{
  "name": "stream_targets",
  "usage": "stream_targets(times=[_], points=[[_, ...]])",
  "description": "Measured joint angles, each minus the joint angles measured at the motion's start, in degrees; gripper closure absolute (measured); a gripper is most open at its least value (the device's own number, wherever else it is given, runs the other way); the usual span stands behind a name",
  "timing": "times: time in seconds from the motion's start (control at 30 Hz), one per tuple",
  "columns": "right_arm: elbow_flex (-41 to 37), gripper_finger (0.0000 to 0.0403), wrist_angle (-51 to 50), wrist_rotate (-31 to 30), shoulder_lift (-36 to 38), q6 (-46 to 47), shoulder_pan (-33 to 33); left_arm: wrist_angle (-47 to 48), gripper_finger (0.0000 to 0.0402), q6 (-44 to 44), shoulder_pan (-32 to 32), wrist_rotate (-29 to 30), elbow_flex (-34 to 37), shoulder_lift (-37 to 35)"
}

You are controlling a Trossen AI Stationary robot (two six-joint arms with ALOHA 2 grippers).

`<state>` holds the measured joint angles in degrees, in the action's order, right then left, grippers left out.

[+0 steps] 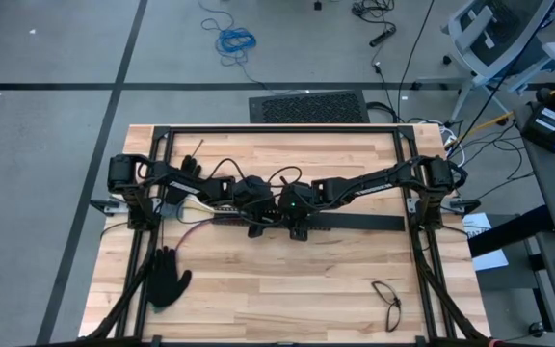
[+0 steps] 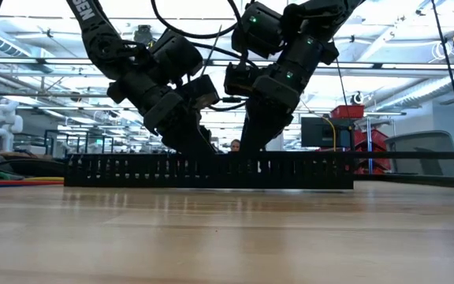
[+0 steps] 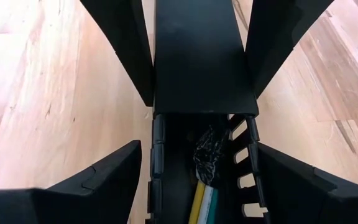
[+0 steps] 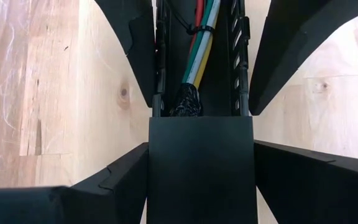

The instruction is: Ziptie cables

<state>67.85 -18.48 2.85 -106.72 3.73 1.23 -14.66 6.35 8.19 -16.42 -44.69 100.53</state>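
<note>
1. From above, we see both arms meeting over the middle of the desk (image 1: 258, 299). The left claw (image 1: 255, 214) and right claw (image 1: 292, 216) sit close together on a long black slotted duct (image 1: 355, 222). A few loose cables (image 1: 196, 214) trail out toward the left end. A black glove (image 1: 169, 280) lies near the front left and a small loop of cord (image 1: 389, 299) near the front right. We cannot read either claw's fingers here.

2. At desk height, we see the duct's comb-like wall (image 2: 211, 170) side-on with both arms coming down behind it. This view also shows the coloured cables (image 2: 14, 175) spilling past the duct's left end; the bundle inside is hidden.

3. In the left wrist view, the left claw (image 3: 197, 180) stands spread, straddling the duct and its flat lid (image 3: 204, 62), gripping nothing we can see. The cable ends (image 3: 204, 202) and a dark wrapped tip lie inside.

4. In the right wrist view, the right claw (image 4: 201, 162) is likewise spread astride the lid (image 4: 201, 174). Only here do we see a ziptie (image 4: 197, 29) already cinched around the bundle (image 4: 201, 56). We judge the tying done at least once, with the lid partly on.
</note>
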Motion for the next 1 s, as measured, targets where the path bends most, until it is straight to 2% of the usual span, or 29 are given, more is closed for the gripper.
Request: stream_targets(times=[0.27, 0.63, 1.0], points=[[0.0, 0.0156, -0.2, 0.0, 0.0, -0.1, 0.0, -0.2, 0.0115, 0.1, 0.0, 0.4, 0.0, 0.0], [0.0, 0.0156, 0.5, 0.0, 0.0, -0.1, 0.0, -1.2, 0.0162, 0.4, 0.0, 0.5, 0.0, 0.1], [-0.2, 0.0156, 3.2, 0.0, 0.0, -1.2, 0.0, -1.8, 0.0164, 0.4, 0.0, 0.5, 0.0, 0.1]])
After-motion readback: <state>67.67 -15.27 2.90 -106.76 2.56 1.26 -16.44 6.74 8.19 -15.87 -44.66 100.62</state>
